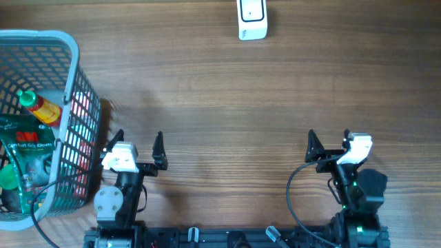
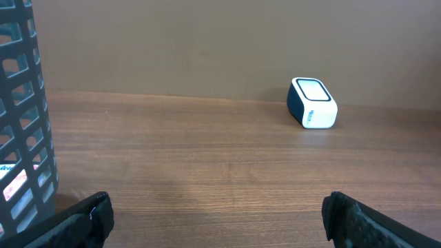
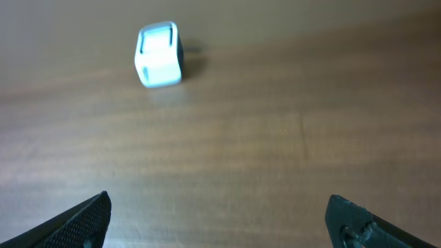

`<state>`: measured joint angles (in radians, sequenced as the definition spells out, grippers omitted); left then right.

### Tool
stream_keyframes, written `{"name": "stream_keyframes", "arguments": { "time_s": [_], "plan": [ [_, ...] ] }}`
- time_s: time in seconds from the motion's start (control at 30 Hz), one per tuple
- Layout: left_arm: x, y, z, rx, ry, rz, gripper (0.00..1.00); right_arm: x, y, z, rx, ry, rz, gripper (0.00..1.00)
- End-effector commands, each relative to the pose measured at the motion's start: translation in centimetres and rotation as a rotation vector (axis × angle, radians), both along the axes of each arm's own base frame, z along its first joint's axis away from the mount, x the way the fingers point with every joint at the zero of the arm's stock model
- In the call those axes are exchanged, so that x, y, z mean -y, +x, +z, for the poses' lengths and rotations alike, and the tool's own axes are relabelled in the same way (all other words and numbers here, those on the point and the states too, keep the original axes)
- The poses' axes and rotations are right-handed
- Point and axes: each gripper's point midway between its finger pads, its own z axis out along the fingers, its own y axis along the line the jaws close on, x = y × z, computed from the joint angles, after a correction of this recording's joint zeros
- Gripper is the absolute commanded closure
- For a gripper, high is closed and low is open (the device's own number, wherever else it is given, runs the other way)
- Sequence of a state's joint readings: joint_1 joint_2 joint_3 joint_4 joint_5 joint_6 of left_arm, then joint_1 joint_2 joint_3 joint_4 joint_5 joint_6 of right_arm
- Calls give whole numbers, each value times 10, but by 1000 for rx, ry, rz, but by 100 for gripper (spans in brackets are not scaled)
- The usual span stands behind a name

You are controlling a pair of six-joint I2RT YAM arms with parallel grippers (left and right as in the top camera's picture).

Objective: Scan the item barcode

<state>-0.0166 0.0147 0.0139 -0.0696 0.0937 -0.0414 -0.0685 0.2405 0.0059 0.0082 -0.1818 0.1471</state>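
while both arms are resting at the near edge of the tabletop (image 1: 220, 89), the left gripper (image 1: 138, 138) is hanging well above the wood. its two black fingers are spreading wide apart and it is holding nothing. the left wrist view is showing only bare wood between the two finger tips. over on the other side the right gripper (image 1: 329, 138) is gaping wide too, and it is grasping nothing. a thin black cable (image 1: 293, 186) is curling beside its arm. the right wrist view is also showing plain wood between the fingers.

just beside the left gripper, on its left, a grey basket (image 1: 72, 62) with holes in its walls is sitting on the tabletop. the things to scan are lying inside it, not out on the wood. a green bag (image 1: 27, 148) with white writing is lying in the part nearer the arms. a yellow bottle (image 1: 41, 108) with a green cap and a red band is lying tilted a little farther back. something red and white is showing through the basket wall, but i cannot tell what it is.

far across the tabletop a small white scanner (image 1: 252, 17) is sitting by the far edge. it is staying well apart from both grippers and from the basket. looking from side to side, it is sitting between the two arms. the left wrist view is showing its dark side and its window facing up.
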Motion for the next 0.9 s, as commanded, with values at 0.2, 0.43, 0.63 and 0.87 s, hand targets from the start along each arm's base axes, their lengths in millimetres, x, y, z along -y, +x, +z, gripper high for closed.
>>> {"name": "stream_keyframes", "arguments": {
  "time_s": [0.2,0.43,0.63,0.87],
  "plan": [
    [-2,0,-3,0,12,10,0,0,-8,54,236,-30,-1,0],
    [-2,0,-3,0,12,10,0,0,-9,55,242,-30,-1,0],
    [-2,0,-3,0,12,10,0,0,-9,55,241,-30,-1,0],
    [-2,0,-3,0,12,10,0,0,-9,55,241,-30,-1,0]
  ]
}}
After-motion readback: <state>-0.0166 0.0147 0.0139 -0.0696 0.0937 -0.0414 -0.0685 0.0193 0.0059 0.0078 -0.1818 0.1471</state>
